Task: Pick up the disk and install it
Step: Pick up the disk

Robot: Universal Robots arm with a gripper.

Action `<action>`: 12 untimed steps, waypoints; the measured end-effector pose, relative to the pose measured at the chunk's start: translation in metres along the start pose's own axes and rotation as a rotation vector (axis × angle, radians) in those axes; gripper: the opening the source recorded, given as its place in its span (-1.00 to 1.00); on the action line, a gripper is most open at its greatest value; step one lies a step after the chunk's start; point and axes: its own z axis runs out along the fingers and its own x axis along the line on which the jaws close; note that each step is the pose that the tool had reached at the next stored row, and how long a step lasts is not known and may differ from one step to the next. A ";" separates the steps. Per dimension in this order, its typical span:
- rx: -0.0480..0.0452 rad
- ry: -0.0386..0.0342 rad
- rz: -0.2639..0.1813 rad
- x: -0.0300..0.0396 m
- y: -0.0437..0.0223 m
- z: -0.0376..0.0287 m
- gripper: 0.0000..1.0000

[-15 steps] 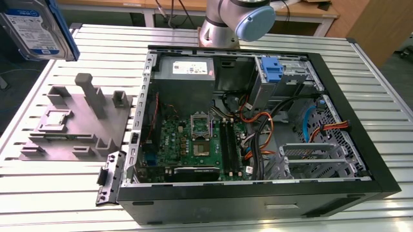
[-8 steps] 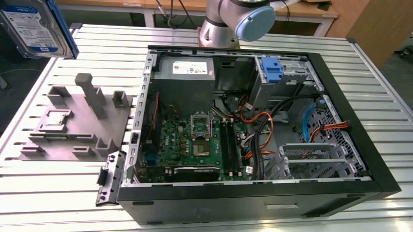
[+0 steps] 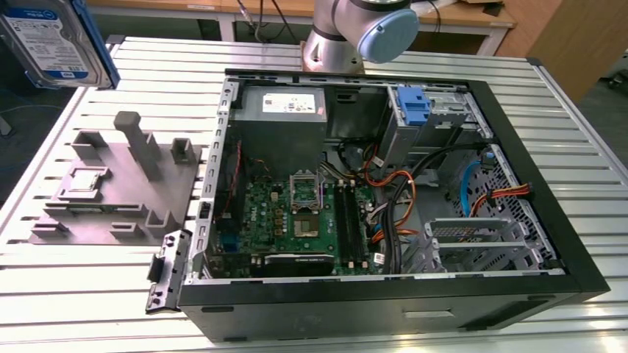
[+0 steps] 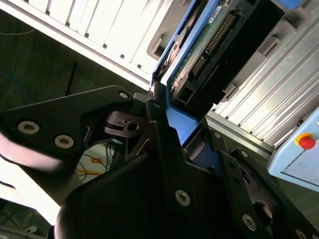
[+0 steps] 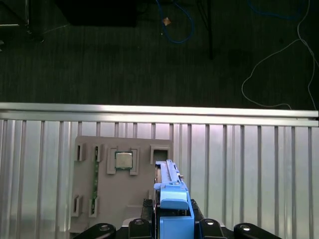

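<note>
Disk [image 3: 51,33] aloft over the slatted table [image 3: 98,294], jaws clamped shut on its blue carrier [image 5: 174,199]

You see the disk [image 3: 49,37] in grey metal with a white-and-blue label, framed in bright blue. The tool [image 4: 177,124] is black. The counter [image 3: 88,316] is silver with ribbed stripes, the fixture [image 3: 118,184] plain grey, and the motherboard [image 3: 294,220] green.

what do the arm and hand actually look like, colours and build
The arm is a smooth silver-grey tube with a rounded joint closed by a pale blue cap. The hand is matte black, built from flat, angular link plates joined at pivots, dotted with round silver screw heads. In the first wrist view its black links carry the same round bolts.
</note>
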 end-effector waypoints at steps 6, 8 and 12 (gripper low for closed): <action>-0.0001 0.0002 -0.004 0.0000 0.0000 0.0000 -0.26; -0.0002 0.0002 -0.004 0.0000 0.0000 -0.0006 -0.26; -0.0001 0.0002 -0.004 -0.0003 0.0002 -0.0065 -0.26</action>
